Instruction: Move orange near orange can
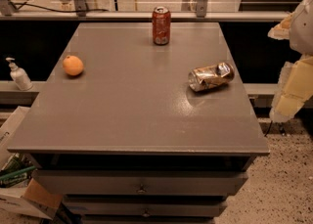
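grey table (137,115) — orange (73,65) at its left, well apart from the gripper (275,74) off right — fingers (291,93) spread.

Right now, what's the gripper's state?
Gripper: at the right edge, beside the table, far from the orange; open.

Nothing legible anywhere. The red soda can (161,25) at the far edge of the surface (132,115) and the crushed orange can (211,77) carry print, but no word can be made out. The pincer (292,88) hangs beyond the surface's right edge.
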